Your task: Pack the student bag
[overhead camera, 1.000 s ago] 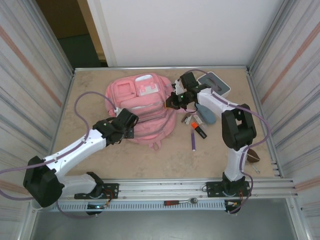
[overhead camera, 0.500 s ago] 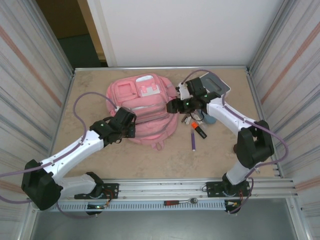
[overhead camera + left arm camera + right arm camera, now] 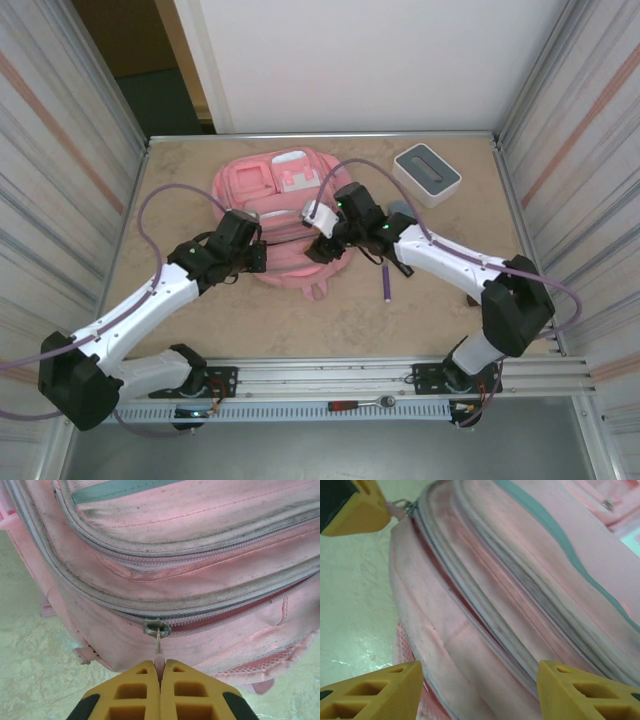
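Displacement of the purple pen (image 3: 387, 283), which lies on the table (image 3: 330, 320) nearer than the rest and just beside the right forearm, could be caused by any sideways sweep of that arm. Farther in, at the near-left side of the student bag (image 3: 283, 190), the thin zip pull (image 3: 159, 642) is pinched between the fully closed fingers of the left gripper (image 3: 160, 672). Only its tip is held, so a tug angled off the zipper line could let the tab slip out or jam the slider (image 3: 156, 627) on the curved track. Since the soft bag lies loose, it could be dragged along rather than unzipped unless it is braced. Just right of that, the right gripper (image 3: 480, 680) is poised over the bag's near edge, jaws well apart and nothing between them. If it is pressed onto the zipper seam itself, the opening could be pinned shut, and the two grippers, near each other, could be knocked together. The bag lies flat, left of the table's middle, pockets up. At the far right, the white-and-grey box (image 3: 427, 172) stands well apart and is little threatened.
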